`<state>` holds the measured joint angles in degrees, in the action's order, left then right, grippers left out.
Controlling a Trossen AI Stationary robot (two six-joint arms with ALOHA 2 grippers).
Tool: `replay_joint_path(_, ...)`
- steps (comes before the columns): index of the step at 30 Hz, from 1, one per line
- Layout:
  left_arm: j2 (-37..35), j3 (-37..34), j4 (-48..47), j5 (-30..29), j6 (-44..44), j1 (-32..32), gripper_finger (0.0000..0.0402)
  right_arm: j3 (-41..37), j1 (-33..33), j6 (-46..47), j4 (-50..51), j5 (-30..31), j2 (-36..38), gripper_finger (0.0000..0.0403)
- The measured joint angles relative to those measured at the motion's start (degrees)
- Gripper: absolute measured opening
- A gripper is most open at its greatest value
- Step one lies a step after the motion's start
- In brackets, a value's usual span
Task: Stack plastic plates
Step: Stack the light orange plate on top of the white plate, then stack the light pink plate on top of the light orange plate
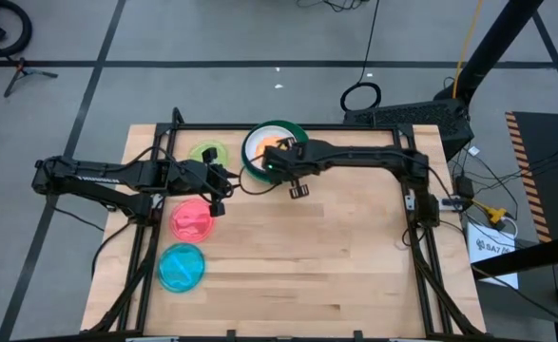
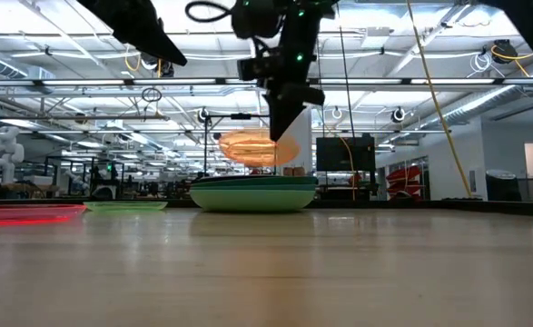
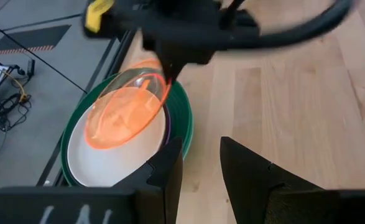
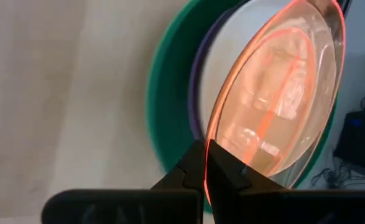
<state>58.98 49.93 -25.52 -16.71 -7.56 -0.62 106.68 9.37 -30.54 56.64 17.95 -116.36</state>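
Your right gripper (image 1: 275,155) hangs above the stack of plates (image 1: 293,133) at the far edge of the table, and its two fingers (image 4: 191,169) are pinched together on the rim of the orange plate (image 3: 127,110), which is tilted. Your left gripper (image 1: 223,182) waits near this stack, with its fingers (image 3: 170,168) apart.

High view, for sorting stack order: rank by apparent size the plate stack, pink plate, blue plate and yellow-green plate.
1. Plate stack, widest.
2. Blue plate and pink plate: look alike, not ranked.
3. Yellow-green plate, though the left arm partly covers it, so unsure.
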Motion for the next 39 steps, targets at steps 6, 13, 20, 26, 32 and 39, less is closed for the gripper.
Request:
replay_joint_path(6, 0.0, 0.0, -0.3, 0.0, -0.3, 0.0, 0.0115, 4.7, 2.5, -4.7, 0.6, 0.0, -4.3, 0.0)
replay_joint_path(13, 0.0, 0.0, -1.0, 0.0, -0.2, 0.0, 0.0115, 4.9, 4.6, -4.9, 0.6, -0.3, -5.5, 0.0035)
replay_joint_path(20, 0.0, 0.0, -1.1, 0.0, 0.0, 0.0, 0.0115, 4.9, 5.3, -1.1, 0.3, -3.1, -5.4, 0.0093)
replay_joint_path(26, 0.0, 0.0, -2.6, 0.0, 0.6, 0.0, 0.0115, 4.9, 5.2, 6.6, 4.7, -4.4, -5.4, 0.0117)
replay_joint_path(32, 0.0, 0.0, -5.7, 0.0, 2.6, 0.0, 0.0115, 4.9, 4.6, 14.3, 10.0, -13.7, -5.2, 0.0111)
replay_joint_path(39, 0.0, 0.0, -9.0, 0.0, 5.8, 0.0, 0.0115, -1.9, 1.2, 18.0, 7.8, -13.7, 1.0, 0.01)
